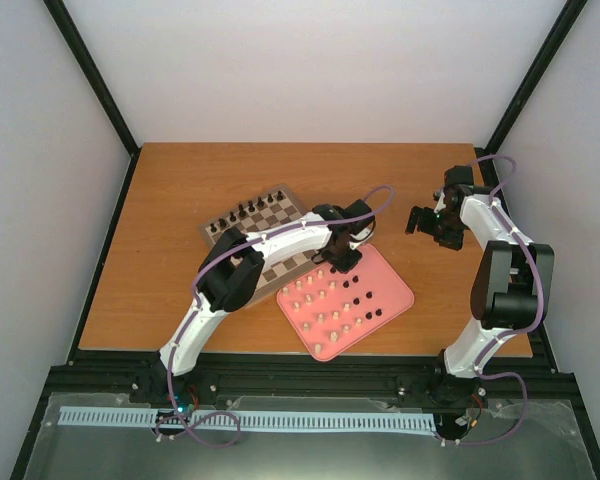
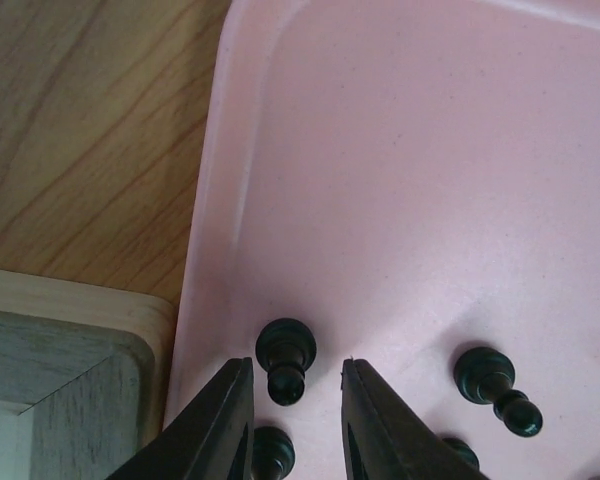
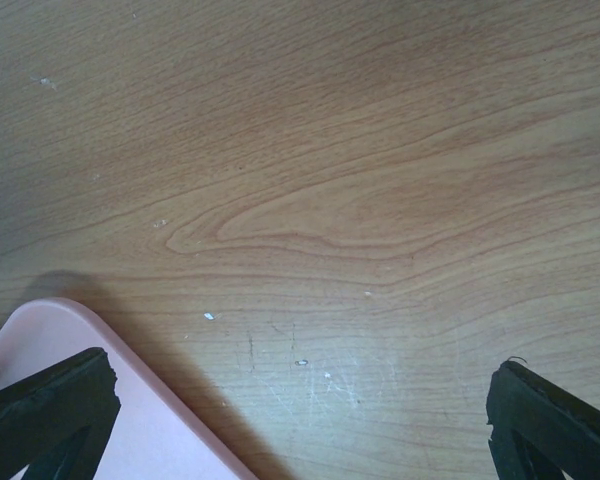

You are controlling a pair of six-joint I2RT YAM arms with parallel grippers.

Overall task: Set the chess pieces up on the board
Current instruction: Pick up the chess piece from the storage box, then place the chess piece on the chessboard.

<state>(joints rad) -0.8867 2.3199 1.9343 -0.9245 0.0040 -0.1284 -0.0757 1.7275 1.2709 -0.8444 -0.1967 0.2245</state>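
The chessboard (image 1: 263, 235) lies on the table's middle left, with dark pieces (image 1: 248, 212) along its far edge. The pink tray (image 1: 392, 283) to its right holds several cream pieces (image 1: 320, 300) and dark pieces (image 1: 365, 297). My left gripper (image 1: 342, 262) hangs over the tray's far right corner. In the left wrist view it (image 2: 295, 385) is open, its fingers either side of a dark pawn (image 2: 285, 358) lying in the tray (image 2: 400, 180), not touching it. Other dark pawns (image 2: 495, 387) lie nearby. My right gripper (image 1: 427, 224) is open and empty over bare table (image 3: 310, 200).
The board's corner (image 2: 60, 390) shows at the lower left of the left wrist view, close to the tray's rim. The tray's corner (image 3: 100, 440) shows in the right wrist view. Black frame rails edge the table (image 1: 180, 180).
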